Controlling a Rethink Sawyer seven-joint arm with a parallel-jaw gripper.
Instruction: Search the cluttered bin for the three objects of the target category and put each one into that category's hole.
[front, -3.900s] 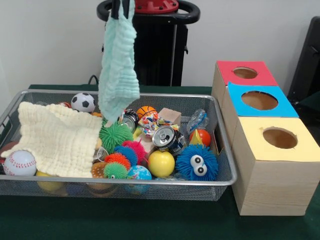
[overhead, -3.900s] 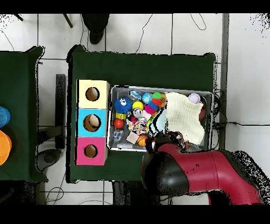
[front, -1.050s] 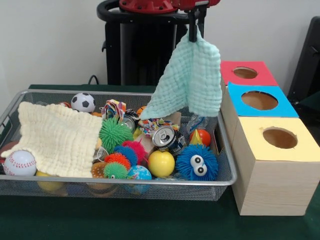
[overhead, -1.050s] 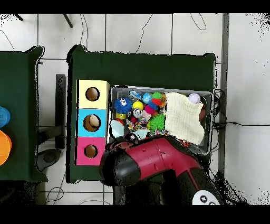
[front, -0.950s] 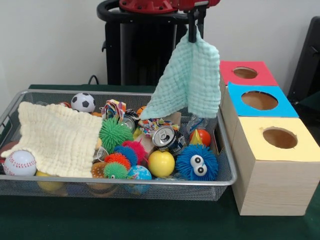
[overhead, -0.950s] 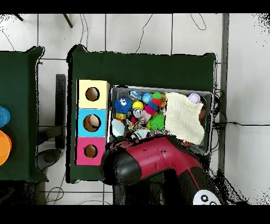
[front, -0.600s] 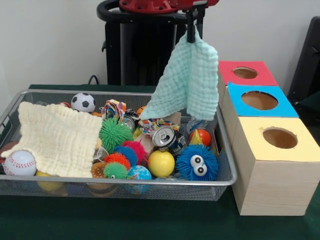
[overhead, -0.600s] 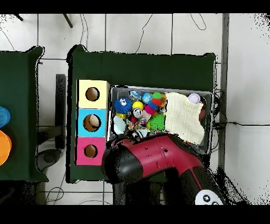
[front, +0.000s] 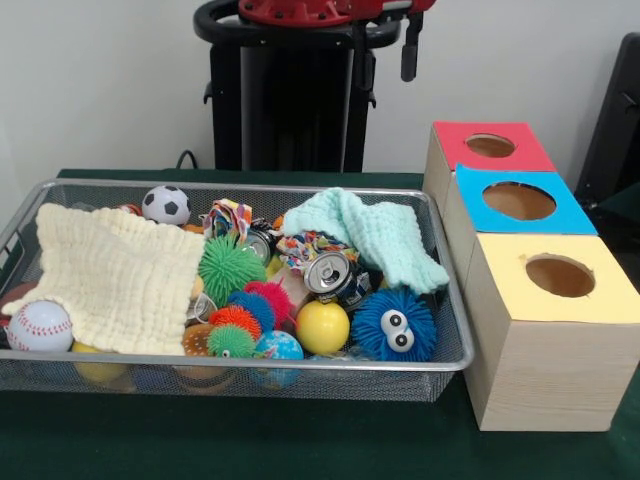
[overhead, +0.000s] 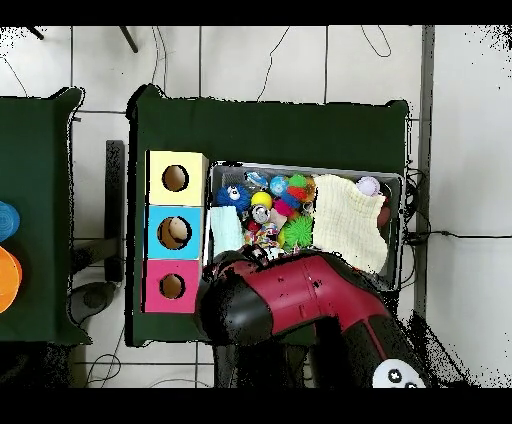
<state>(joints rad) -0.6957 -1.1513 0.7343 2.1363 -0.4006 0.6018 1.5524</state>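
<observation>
The wire-mesh bin (front: 240, 360) is full of toys and cloths; it also shows in the overhead view (overhead: 300, 167). The hole (front: 490, 146) in the red-topped box is at the far right, and shows in the overhead view (overhead: 172, 286). My gripper (front: 385, 55) hangs open and empty high above the bin's far right corner. In the overhead view the arm hides it. A mint green cloth (front: 385, 235) lies crumpled in the bin's right rear part, over the toys there, and also shows in the overhead view (overhead: 226, 228).
A cream cloth (front: 115, 275) covers the bin's left half. Also in the bin: soccer ball (front: 166, 205), baseball (front: 40, 326), can (front: 330, 273), blue fuzzy ball with eyes (front: 394, 326), yellow ball (front: 322, 327). Blue-topped (front: 518, 201) and yellow-topped (front: 560, 276) boxes stand nearer the camera.
The gripper carried the mint cloth from the bin's middle to its right, then let it go. The cloth now lies in the bin's right rear and the gripper is open.
</observation>
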